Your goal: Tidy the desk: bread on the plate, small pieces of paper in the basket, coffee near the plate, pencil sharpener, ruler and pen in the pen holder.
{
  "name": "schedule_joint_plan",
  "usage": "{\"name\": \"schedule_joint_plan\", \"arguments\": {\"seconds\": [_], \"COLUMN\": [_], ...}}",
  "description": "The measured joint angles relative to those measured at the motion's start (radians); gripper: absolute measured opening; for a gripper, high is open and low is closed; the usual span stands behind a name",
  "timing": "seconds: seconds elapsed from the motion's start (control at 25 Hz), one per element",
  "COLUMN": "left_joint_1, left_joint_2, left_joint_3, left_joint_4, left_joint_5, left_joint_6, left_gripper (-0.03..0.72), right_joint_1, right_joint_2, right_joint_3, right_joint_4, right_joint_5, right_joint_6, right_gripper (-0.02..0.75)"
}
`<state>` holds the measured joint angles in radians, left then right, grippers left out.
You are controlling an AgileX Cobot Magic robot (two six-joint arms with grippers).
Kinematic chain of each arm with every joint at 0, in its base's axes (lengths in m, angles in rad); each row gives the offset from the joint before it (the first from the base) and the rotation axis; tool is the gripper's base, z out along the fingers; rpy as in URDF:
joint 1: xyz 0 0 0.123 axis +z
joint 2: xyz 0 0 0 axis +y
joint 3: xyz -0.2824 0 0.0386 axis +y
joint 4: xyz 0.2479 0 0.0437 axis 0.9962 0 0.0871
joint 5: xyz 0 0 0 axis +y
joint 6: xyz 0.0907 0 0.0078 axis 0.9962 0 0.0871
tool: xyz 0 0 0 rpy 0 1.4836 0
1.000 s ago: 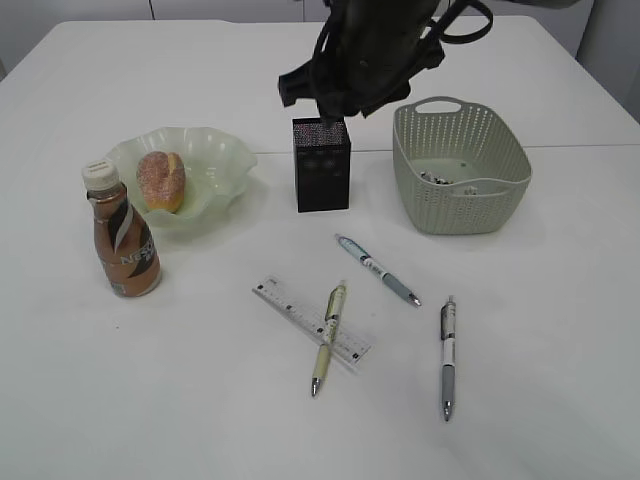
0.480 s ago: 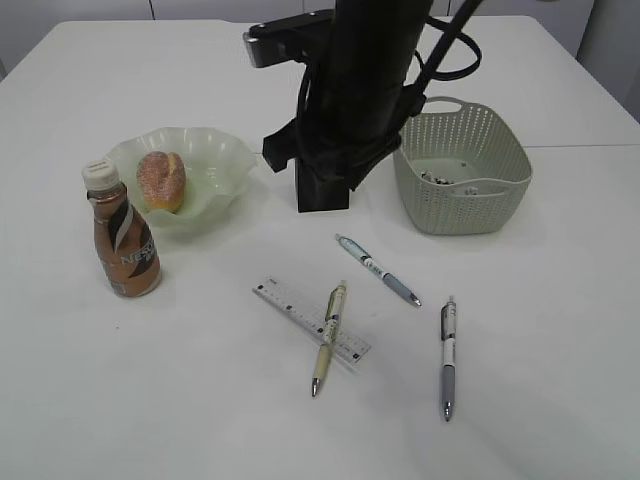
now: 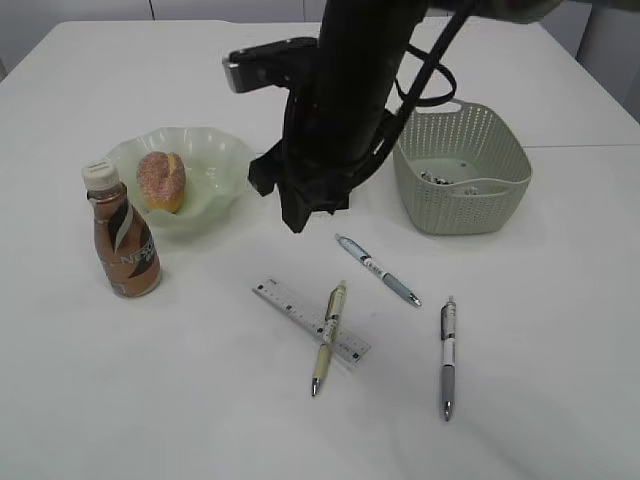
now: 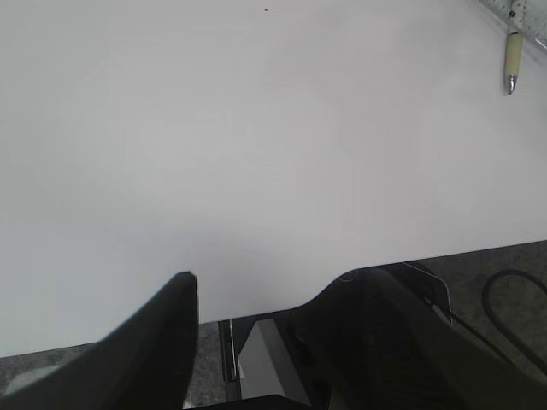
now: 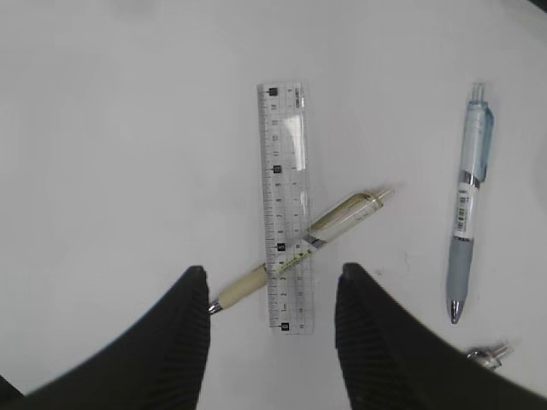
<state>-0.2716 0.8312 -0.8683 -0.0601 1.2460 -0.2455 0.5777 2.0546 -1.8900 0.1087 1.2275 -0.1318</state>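
My right gripper (image 3: 298, 212) hangs open and empty in front of the pen holder, which the arm hides. In the right wrist view its jaws (image 5: 273, 273) hover above the clear ruler (image 5: 285, 205) and the cream pen (image 5: 342, 213) lying across it. The ruler (image 3: 310, 322) and that pen (image 3: 328, 335) lie mid-desk. A blue pen (image 3: 378, 270) and a grey pen (image 3: 447, 355) lie to their right. The bread (image 3: 160, 180) sits in the plate (image 3: 215, 150), the coffee (image 3: 122, 245) upright beside it. My left gripper (image 4: 269, 282) is open and empty at the desk's edge. No pencil sharpener shows.
The basket (image 3: 460, 170) stands at the right with small scraps (image 3: 445, 182) in its bottom. The blue pen (image 5: 468, 196) lies right of the right jaws. The left wrist view shows bare white desk and the cream pen's tip (image 4: 511, 64) far off.
The right arm has come down and leftward from above the pen holder toward the ruler, now covering the holder. Nothing on the desk has moved.
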Motion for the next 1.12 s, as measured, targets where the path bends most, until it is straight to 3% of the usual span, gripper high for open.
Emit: {"name": "schedule_joint_plan", "arguments": {"seconds": [0.12, 0.36, 0.92, 1.12], "left_joint_1": [0.0, 0.0, 0.0, 0.0], "left_joint_2": [0.0, 0.0, 0.0, 0.0], "left_joint_3": [0.0, 0.0, 0.0, 0.0], "left_joint_4": [0.002, 0.005, 0.006, 0.006], "left_joint_5": [0.0, 0.0, 0.0, 0.0], "left_joint_6": [0.0, 0.0, 0.0, 0.0], "left_gripper": [0.445, 0.445, 0.445, 0.445], "right_joint_1": [0.002, 0.013, 0.014, 0.014], "right_joint_2": [0.038, 0.068, 0.071, 0.156], "right_joint_3": [0.0, 0.0, -0.002, -0.127], "right_joint_4": [0.0, 0.001, 0.019, 0.019], "right_joint_5": [0.0, 0.0, -0.005, 0.0], "right_joint_6": [-0.002, -0.053, -0.124, -0.131], "right_gripper": [0.395, 0.49, 0.5, 0.5]}}
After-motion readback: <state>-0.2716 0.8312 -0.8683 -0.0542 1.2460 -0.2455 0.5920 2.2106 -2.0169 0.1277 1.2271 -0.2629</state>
